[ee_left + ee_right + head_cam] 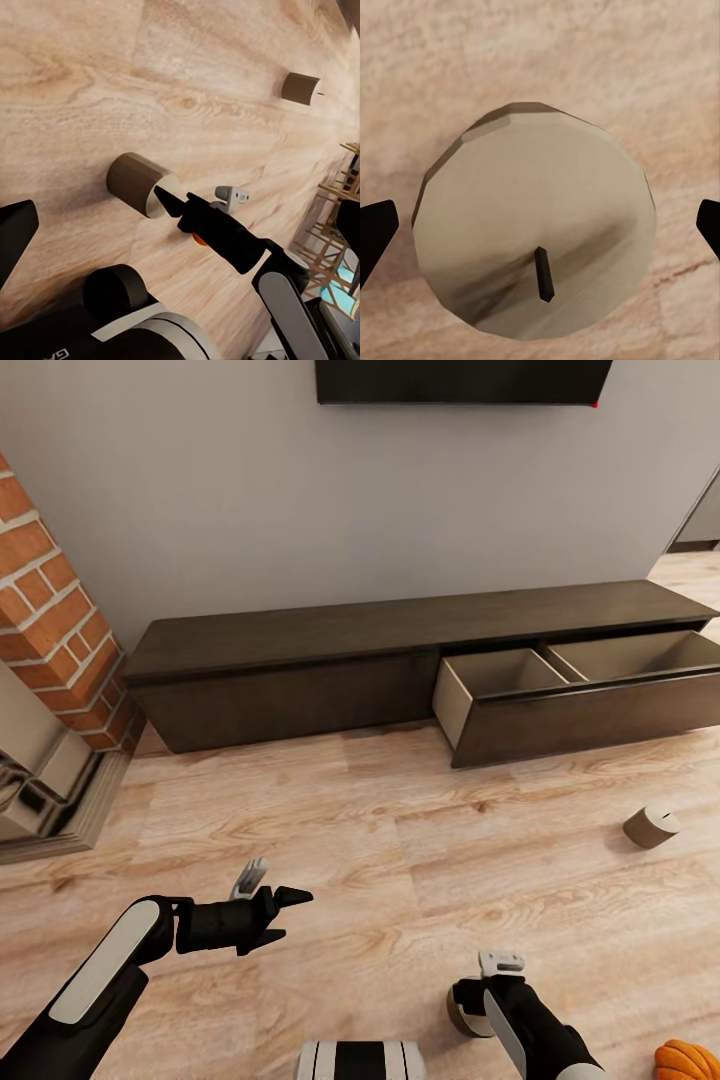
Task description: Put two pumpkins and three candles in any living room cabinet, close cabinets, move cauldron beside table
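The low dark-brown cabinet (300,635) runs along the wall, its right drawer (590,715) pulled open and showing a bare beige inside. One candle (462,1010) stands upright on the wood floor. My right gripper (480,988) hovers right at it, open, with a fingertip on either side (540,225) of the candle's wick face (536,225). A second candle (651,826) stands on the floor further right, near the drawer. A pumpkin (688,1061) peeks in at the bottom right corner. My left gripper (272,888) hangs open above bare floor, holding nothing.
A brick fireplace (60,620) with a stone hearth stands at the left. A dark TV (460,380) hangs on the wall above the cabinet. In the left wrist view both candles (139,182) (301,88) show, plus a wooden rack (337,217) at the edge.
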